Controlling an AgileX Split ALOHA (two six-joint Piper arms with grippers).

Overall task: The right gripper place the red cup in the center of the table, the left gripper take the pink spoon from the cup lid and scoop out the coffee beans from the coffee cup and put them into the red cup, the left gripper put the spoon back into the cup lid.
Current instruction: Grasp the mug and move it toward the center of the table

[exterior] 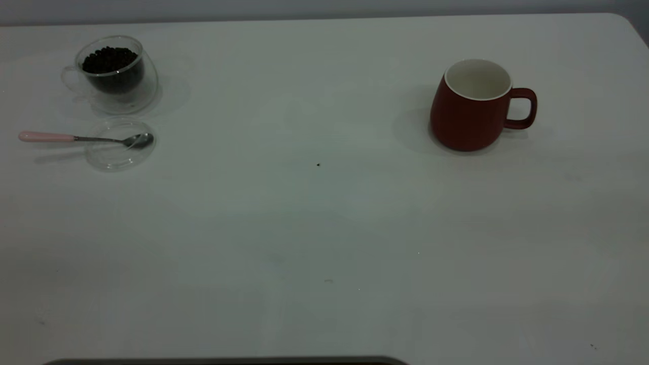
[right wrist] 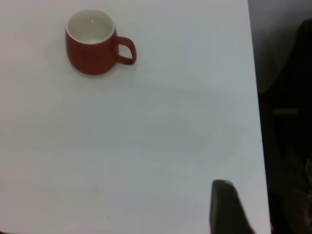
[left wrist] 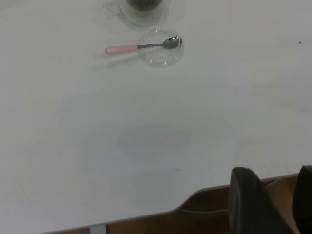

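The red cup point(exterior: 471, 111) stands upright and empty at the right of the table point(exterior: 324, 228), handle to the right; it also shows in the right wrist view point(right wrist: 92, 46). The coffee cup point(exterior: 114, 71) with coffee beans point(exterior: 110, 57) stands at the far left. In front of it lies the clear cup lid point(exterior: 119, 152), with the pink spoon point(exterior: 81, 138) across it, bowl on the lid and handle pointing left. The spoon point(left wrist: 139, 48) and lid point(left wrist: 161, 56) also show in the left wrist view. My left gripper point(left wrist: 278, 195) is open and empty at the table's near edge. My right gripper point(right wrist: 234, 209) hangs near the table's right edge, far from the red cup.
A tiny dark speck point(exterior: 318, 164) lies near the table's middle. The table's rounded corner point(exterior: 621, 20) is at the back right. A brown structure point(left wrist: 204, 219) shows below the table edge in the left wrist view.
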